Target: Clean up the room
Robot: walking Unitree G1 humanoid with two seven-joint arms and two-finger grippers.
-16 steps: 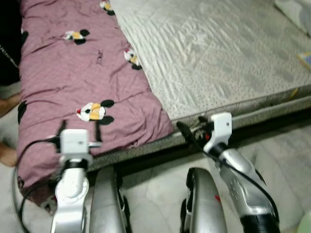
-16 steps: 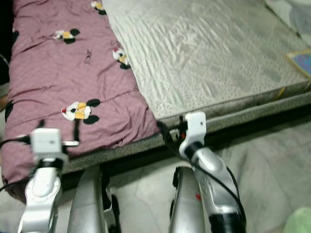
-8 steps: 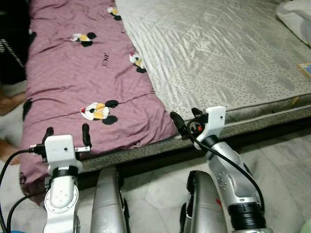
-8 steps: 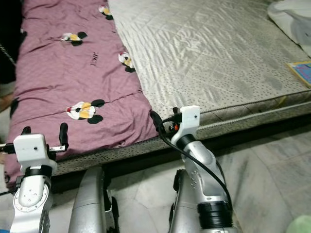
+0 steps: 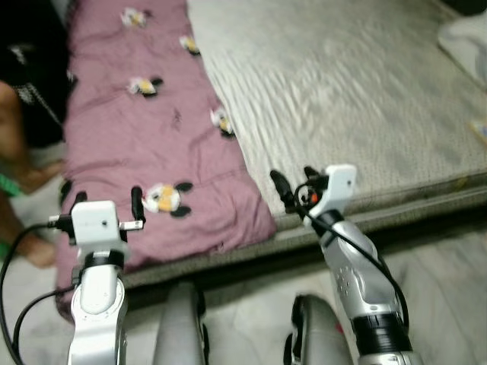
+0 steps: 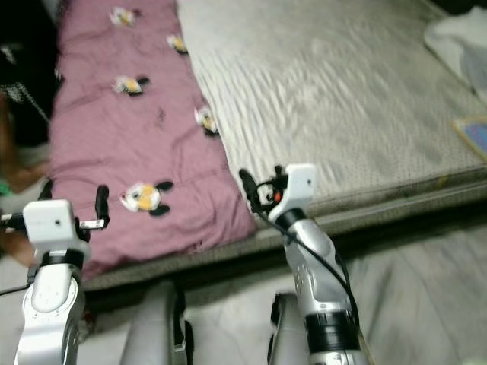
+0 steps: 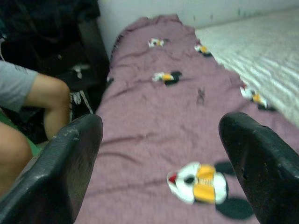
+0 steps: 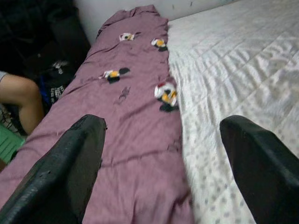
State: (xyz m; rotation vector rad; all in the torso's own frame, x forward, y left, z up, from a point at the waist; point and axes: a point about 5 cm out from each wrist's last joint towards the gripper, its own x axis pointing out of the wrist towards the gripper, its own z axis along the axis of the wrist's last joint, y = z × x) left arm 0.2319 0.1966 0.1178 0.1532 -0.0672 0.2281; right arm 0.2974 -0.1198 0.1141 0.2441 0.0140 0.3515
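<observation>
Blurring head views; person [image 7: 32, 116] cut off.

The blanket [image 5: 144, 129] is mauve-pink with a repeated cartoon mouse-head print in black, white, yellow and red. It lies lengthwise as a long folded strip along the robot's left side of the bed. Its surface is creased and slightly puffy. Its near end is rounded and bulges at the near edge of the mattress [image 5: 358, 99]. The mattress is covered in pale grey-white quilted fabric with small dots. The blanket's right edge lies on this quilted surface.
</observation>
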